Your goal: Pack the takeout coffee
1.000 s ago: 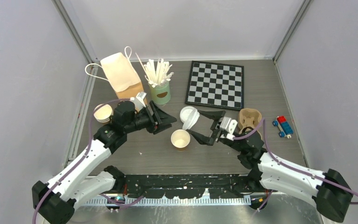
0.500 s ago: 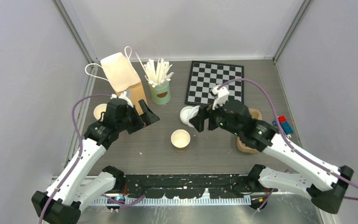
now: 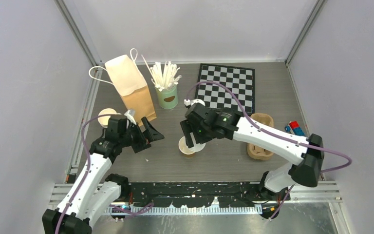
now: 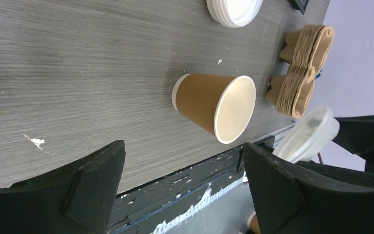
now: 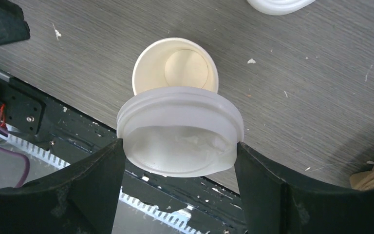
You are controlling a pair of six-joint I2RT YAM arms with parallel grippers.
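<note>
An open tan paper cup [image 3: 187, 146] [image 4: 214, 107] [image 5: 175, 66] stands upright near the table's front middle. My right gripper [image 3: 193, 138] [image 5: 180, 156] hangs just above it, shut on a round white plastic lid [image 5: 180, 129] [image 4: 307, 134] held tilted by its rim. The lid covers the right part of the cup's mouth and floats a little above the rim. To the cup's left, my left gripper [image 3: 148, 139] [image 4: 182, 180] is open with nothing between its fingers. More tan cups [image 3: 106, 117] sit at the left edge behind the left arm.
A stack of white lids [image 4: 234, 9] [image 5: 280, 4] lies beyond the cup. Brown pulp trays [image 3: 260, 136] [image 4: 302, 70] sit to the right, with a toy [image 3: 296, 127] past them. At the back stand a paper bag [image 3: 131, 90], a mint-green can of sticks [image 3: 167, 97] and a chessboard [image 3: 226, 87].
My right arm has come down and carried the lid over the cup. My left gripper has opened wide and drawn back to the left, away from the cup.
</note>
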